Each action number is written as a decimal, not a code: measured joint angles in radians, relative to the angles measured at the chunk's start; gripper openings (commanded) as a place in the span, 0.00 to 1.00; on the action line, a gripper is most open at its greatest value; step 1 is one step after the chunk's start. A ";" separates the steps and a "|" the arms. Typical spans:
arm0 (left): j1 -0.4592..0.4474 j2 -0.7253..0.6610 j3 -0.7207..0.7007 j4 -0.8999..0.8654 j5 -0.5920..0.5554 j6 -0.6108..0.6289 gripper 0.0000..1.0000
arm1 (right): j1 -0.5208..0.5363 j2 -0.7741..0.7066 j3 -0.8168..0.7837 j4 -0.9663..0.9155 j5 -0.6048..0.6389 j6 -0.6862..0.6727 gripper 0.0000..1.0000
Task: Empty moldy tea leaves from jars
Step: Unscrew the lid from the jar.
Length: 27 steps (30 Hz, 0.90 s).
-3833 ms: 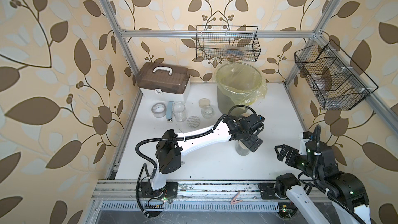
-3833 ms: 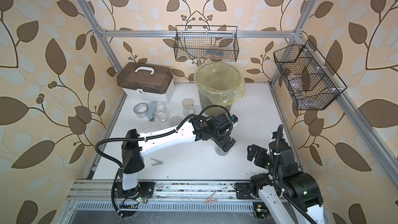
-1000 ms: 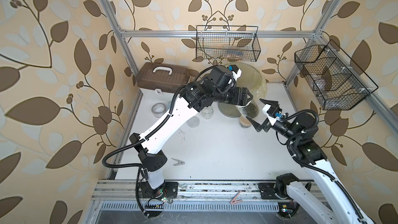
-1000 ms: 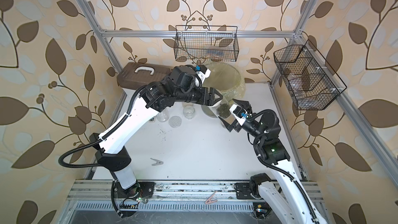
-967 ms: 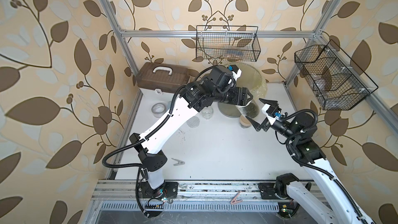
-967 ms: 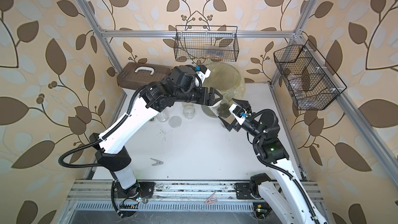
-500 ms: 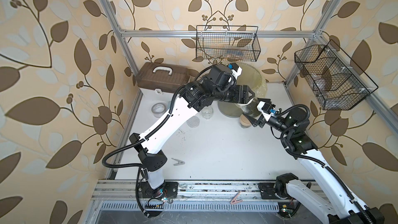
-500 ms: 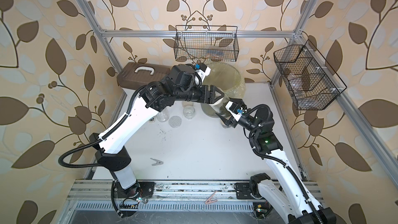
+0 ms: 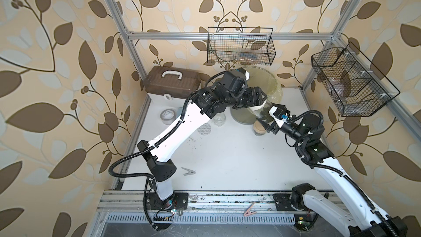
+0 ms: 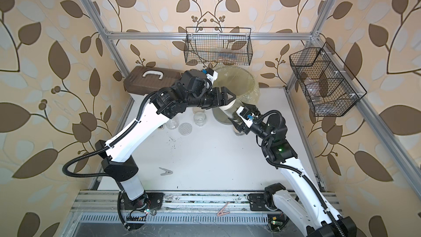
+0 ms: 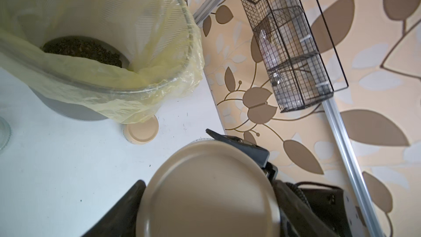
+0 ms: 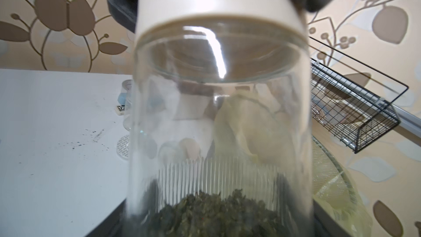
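Clamping on the beige lid [image 11: 205, 190] from both sides, the left tool [image 10: 226, 104] has the top end of a tall glass jar [image 12: 218, 121]. The right tool [image 9: 266, 116] is closed round the glass lower down, so both arms are on the same jar. It's up off the counter [image 9: 227, 156], tilted with the lid end higher, right in front of the grey bin [image 11: 68, 110] with the yellow liner. The tea leaves [image 12: 216, 210] sit as a dark clump at the bottom end by the right tool, and the rest of the glass looks clear. There's a dark crumbly heap [image 11: 84, 51] down in the bin too. Just beside the bin stands a short jar [image 9: 259, 126] with a beige lid on. Further over toward the left arm there's an open jar [image 9: 219, 119], a dotted lid [image 9: 204, 130] flat on the counter, a tape roll [image 9: 167, 115], and a brown case [image 9: 173, 83] at the back. A few dark crumbs are scattered on the counter.
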<state>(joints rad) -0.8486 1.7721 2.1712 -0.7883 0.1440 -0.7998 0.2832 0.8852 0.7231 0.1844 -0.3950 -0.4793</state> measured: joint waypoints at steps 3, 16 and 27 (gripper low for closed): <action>0.006 0.001 0.000 0.000 -0.023 -0.066 0.61 | 0.041 0.012 0.000 0.024 0.092 -0.040 0.40; 0.004 -0.028 0.032 0.166 -0.084 0.045 0.99 | 0.060 0.002 0.000 0.112 0.118 -0.022 0.36; 0.004 -0.188 0.017 0.183 0.039 0.566 0.99 | -0.004 -0.081 0.001 0.092 -0.018 0.095 0.36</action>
<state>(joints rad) -0.8448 1.5837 2.1880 -0.6056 0.1833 -0.2340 0.2794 0.8040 0.7238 0.2768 -0.4133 -0.3847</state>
